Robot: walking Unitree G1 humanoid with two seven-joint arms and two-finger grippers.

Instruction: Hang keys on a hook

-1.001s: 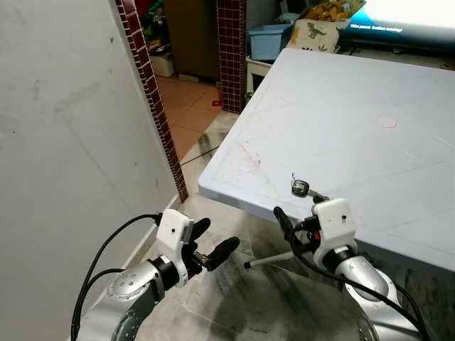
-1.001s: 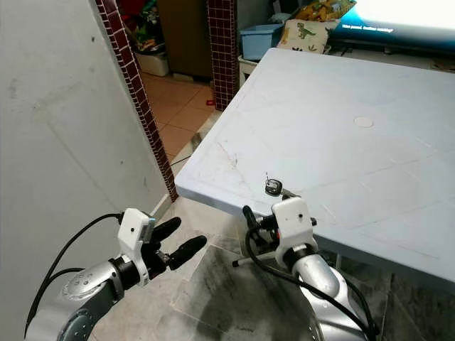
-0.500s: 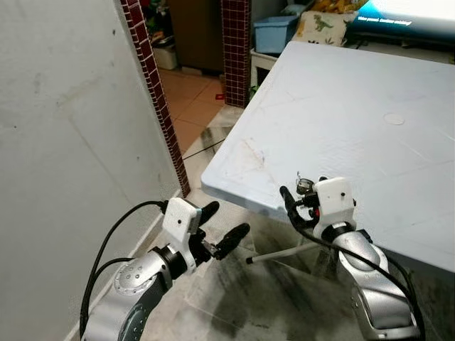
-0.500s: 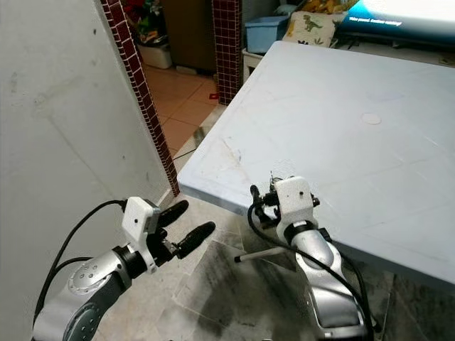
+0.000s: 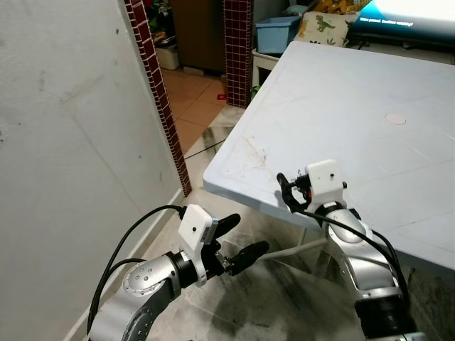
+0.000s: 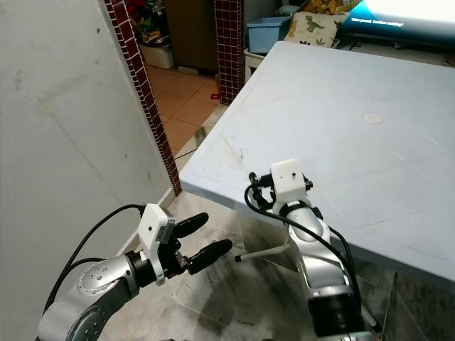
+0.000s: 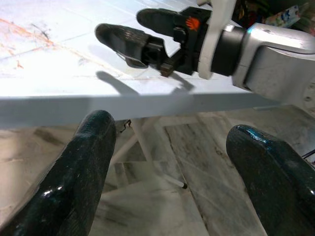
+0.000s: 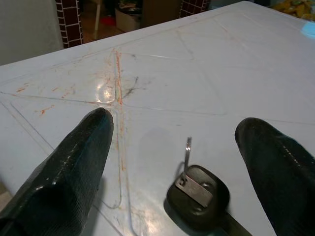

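A black key fob with a metal ring lies on the pale blue table close to its near corner. My right gripper hovers low over that corner, open, one finger on each side of the key and not touching it. In the left eye view the right gripper sits under its white wrist box at the table edge. My left gripper is open below the table edge, out over the floor, holding nothing. The left wrist view looks up at the right gripper's fingers above the table rim.
A white wall ends in a red brick edge on my left. Another brick pillar and a blue bin stand beyond the table. A small white disc lies on the table. A thin rod runs under it.
My right gripper has moved level to over the corner, now straddling the key. The left gripper has come a little forward and to the right.
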